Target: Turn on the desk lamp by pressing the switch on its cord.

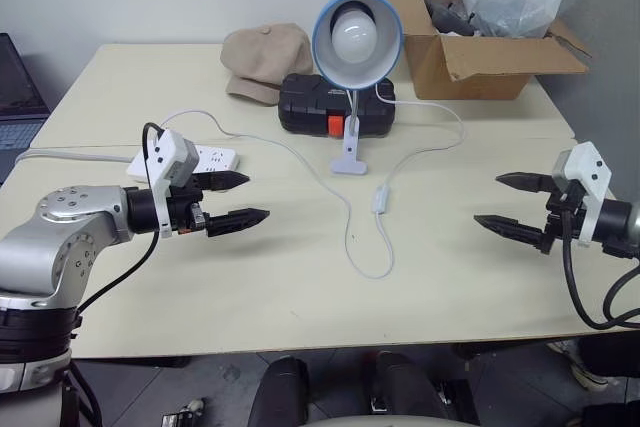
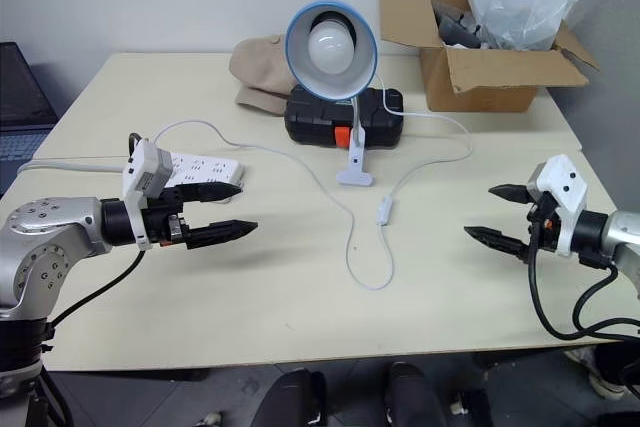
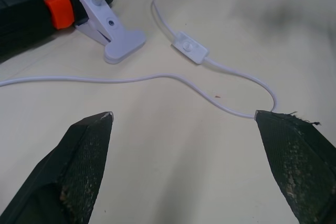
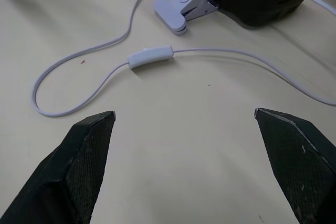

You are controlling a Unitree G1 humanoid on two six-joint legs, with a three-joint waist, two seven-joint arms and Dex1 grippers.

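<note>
left gripper point(image 1: 238, 199): spread wide, empty, over table point(image 1: 250, 297) at left, near power strip point(image 1: 205, 158) | desk lamp point(image 1: 356, 39): centre far, bulb unlit, before black case point(image 1: 310, 107) | cord point(image 1: 352, 237): loops nearward | switch point(image 1: 381, 197): centre, flat on table, untouched | right gripper point(image 1: 505, 203): spread wide, empty, at right, well apart from switch

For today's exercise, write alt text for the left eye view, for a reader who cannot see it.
Two open grippers, the left gripper and the right gripper, hover over a pale table on either side of the switch on the looping white cord. Behind it stands the unlit desk lamp, before a black case.
</note>
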